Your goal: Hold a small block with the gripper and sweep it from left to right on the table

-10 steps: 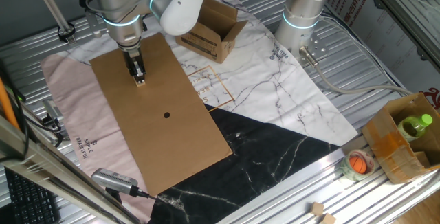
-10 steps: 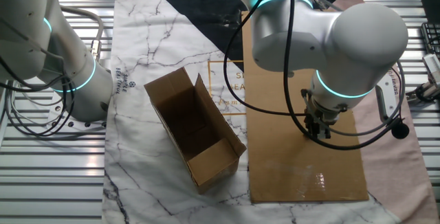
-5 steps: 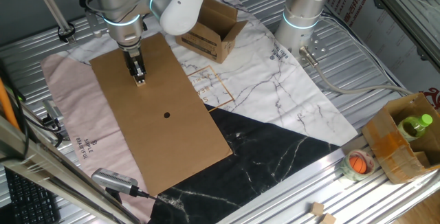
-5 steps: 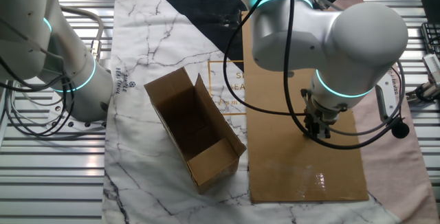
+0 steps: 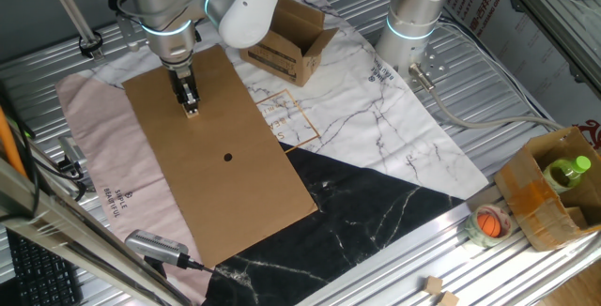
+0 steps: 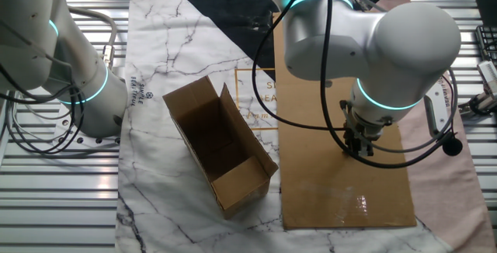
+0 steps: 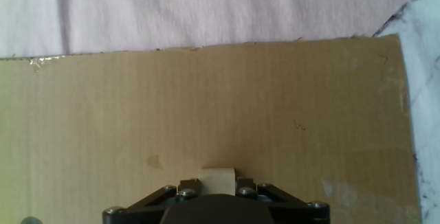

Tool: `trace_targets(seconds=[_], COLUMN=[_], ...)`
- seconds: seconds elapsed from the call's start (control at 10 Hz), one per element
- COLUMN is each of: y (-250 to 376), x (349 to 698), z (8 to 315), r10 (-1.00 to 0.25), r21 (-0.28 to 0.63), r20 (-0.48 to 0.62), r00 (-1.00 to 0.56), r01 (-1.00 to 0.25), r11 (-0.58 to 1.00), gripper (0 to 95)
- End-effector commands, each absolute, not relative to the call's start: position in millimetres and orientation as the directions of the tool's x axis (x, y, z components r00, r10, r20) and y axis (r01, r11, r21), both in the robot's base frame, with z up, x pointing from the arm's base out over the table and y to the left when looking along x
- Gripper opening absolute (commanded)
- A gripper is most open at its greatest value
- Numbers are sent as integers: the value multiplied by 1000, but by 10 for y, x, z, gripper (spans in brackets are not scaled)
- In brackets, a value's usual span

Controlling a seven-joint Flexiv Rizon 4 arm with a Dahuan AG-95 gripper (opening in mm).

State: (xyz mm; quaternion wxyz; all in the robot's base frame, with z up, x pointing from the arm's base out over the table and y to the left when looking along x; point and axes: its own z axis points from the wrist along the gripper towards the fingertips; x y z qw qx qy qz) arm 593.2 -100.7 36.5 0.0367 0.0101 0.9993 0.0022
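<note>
My slim black gripper (image 5: pixel 191 107) points down at the upper left part of the brown cardboard sheet (image 5: pixel 225 184). It is shut on the small block (image 5: pixel 192 113), a pale tan cube that rests on the sheet. In the hand view the small block (image 7: pixel 218 179) sits clamped between the two black fingers (image 7: pixel 188 185), with the sheet (image 7: pixel 206 100) spread beyond it. In the other fixed view the gripper (image 6: pixel 359 146) hangs under the big arm body, and the block is hidden there.
An open cardboard box (image 5: pixel 289 38) lies behind the sheet on the marble cloth (image 5: pixel 376 128). A second white arm column (image 5: pixel 413 20) stands at the back right. A black dot (image 5: pixel 228 158) marks the sheet. Pink cloth (image 5: pixel 94 146) lies to the left. A box with a green bottle (image 5: pixel 554 184) is at the right edge.
</note>
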Motion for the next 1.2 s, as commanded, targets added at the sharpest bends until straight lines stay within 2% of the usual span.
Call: trace_targets(seconds=[0.1,1.2], y=[-1001,-951], x=[5934,5945], z=[363,355], r10=[22,26], r21=[4,2], r20=[-75,-83], r00=[-997,-996], r01=[21,26], r11=[1000,1000], gripper=[0,0])
